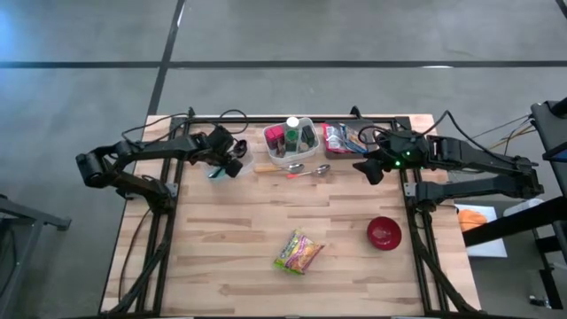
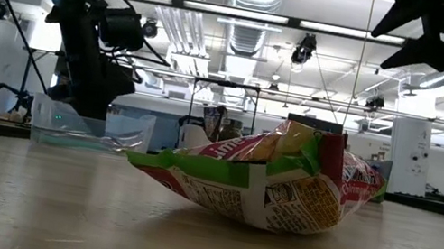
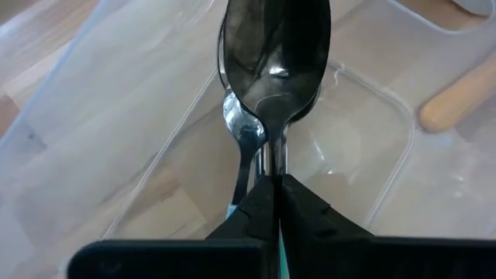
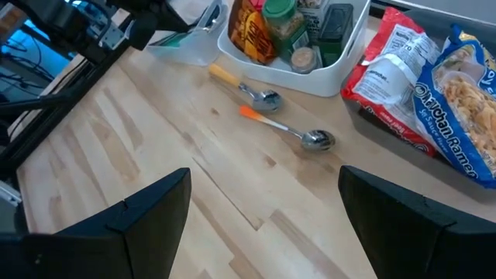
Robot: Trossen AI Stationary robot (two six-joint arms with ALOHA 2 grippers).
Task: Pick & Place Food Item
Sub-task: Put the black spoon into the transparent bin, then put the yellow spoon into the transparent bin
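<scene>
1. The crinkled green, yellow and pink foil snack packet [image 1: 299,252] lies flat on the pale wooden plank table [image 1: 230,230], alone in the open stretch of planks and well apart from both arms; in the low view it bulges in the middle and tapers to pinched, folded ends
2. To the right of the packet sits a small round glossy red bowl [image 1: 384,232], near it but not touching
3. Far beyond the packet, at the table's back edge, stands a white rounded plastic tub [image 1: 290,143] crammed with jars and bottles, whose labels are too small to read
4. Just in front of that tub lie two shiny metal spoons [image 4: 288,118], one with a pale wooden handle, the other with an orange one
5. Right of the tub, printed plastic noodle bags [image 4: 434,85] are piled together, cut off at the edge of the right wrist view
6. The left gripper [image 1: 232,163] hangs over a clear, thin-walled plastic container [image 3: 364,147] left of the tub, its fingers pressed together on the handle of a polished steel spoon [image 3: 275,54]; a second spoon shows behind it, mostly hidden
7. The right gripper [image 1: 369,168] hovers above the table right of the tub, fingers spread wide and holding nothing
</scene>
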